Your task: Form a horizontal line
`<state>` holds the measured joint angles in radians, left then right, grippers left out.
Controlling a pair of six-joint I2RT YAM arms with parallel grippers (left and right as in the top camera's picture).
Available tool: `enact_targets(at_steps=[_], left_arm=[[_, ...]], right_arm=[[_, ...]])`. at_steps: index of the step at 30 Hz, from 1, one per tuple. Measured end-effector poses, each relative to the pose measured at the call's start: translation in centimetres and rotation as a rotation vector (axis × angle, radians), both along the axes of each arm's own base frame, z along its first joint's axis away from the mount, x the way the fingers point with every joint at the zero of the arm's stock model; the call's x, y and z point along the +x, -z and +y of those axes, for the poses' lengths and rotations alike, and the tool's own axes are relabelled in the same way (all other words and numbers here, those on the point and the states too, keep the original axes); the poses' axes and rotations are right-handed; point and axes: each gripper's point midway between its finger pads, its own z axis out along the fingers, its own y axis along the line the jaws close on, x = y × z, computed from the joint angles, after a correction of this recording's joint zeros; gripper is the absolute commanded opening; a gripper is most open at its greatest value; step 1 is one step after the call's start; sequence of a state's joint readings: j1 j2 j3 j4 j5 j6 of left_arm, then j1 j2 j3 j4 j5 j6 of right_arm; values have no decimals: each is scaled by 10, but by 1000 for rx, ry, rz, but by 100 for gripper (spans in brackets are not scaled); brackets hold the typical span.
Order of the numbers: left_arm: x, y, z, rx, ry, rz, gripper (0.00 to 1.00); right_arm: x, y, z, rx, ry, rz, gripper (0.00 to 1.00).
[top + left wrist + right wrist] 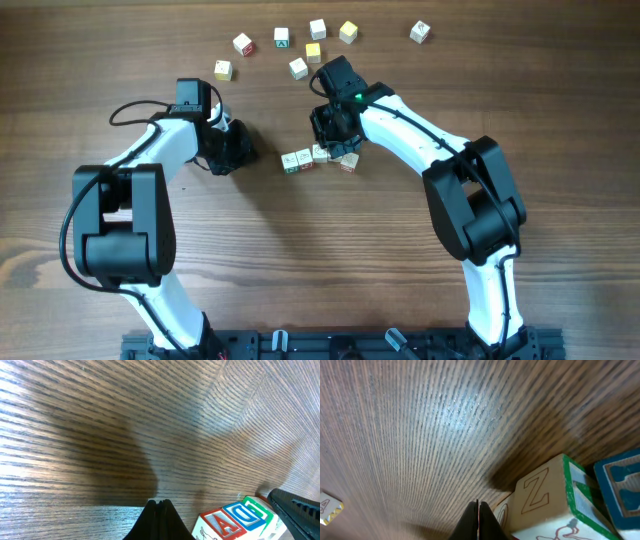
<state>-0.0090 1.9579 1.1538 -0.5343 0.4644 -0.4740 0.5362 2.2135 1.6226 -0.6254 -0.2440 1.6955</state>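
Right pincer (477, 510): fingertips pressed together, clenched on nothing, tips low over the counter (445, 435). Just beside it, to its right in the wrist view, is a cube with a brown Z (545, 492) and green edging. That cube touches a blue-edged cube (620, 477) further out. Cannot tell whether the tips touch the Z cube.

Both cubes belong to the horizontal line (320, 156). Overhead it lies just beside this pincer, on the side toward the arm bases, partly hidden by the pincer body. Three cubes are clear, maybe four. They run roughly side to side and are touching or nearly so. The end cube nearest the pincer sits slightly off and tilted.

Left pincer (159, 509): also clenched and empty, tips at bare wood. The line's other end is near, off to its right, where a cube with a red A (220, 522) shows. There is a gap between, no contact.

Further out, past the right pincer and away from the bases, are eight loose cubes (298, 67) in a ragged arc, three of them yellow (313, 52). All are well apart from the line.

Progress, as a judgement: partway. A short row exists but is not tidy, and its full count is hidden. Left to do is probably squaring up the crooked end and maybe adding another cube. Neither pincer carries one now.
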Motion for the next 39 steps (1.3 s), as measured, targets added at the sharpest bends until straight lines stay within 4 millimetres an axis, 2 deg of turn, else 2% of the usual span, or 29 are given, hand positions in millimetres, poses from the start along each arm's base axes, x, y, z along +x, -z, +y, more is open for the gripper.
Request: enact_targets(at_steps=[10,16,21,26,30,39], left_arm=[[0,0,0,0,0,0,4],[0,0,0,0,0,0,4],[0,0,0,0,0,0,4],[0,0,0,0,0,0,4],[0,0,0,0,0,0,4],[0,0,0,0,0,0,4]], right_arm=[[-2,-1,2,5,-53,-10,4],[9,-4,5,21,-47,-56,4],[20,-4,-11,1,-12,-68,4],[35,-2,-42,-26,19,-74,4],[33,3,-61,-61,23,-46,4],[23,3,-54,-69,-112,-59,4]])
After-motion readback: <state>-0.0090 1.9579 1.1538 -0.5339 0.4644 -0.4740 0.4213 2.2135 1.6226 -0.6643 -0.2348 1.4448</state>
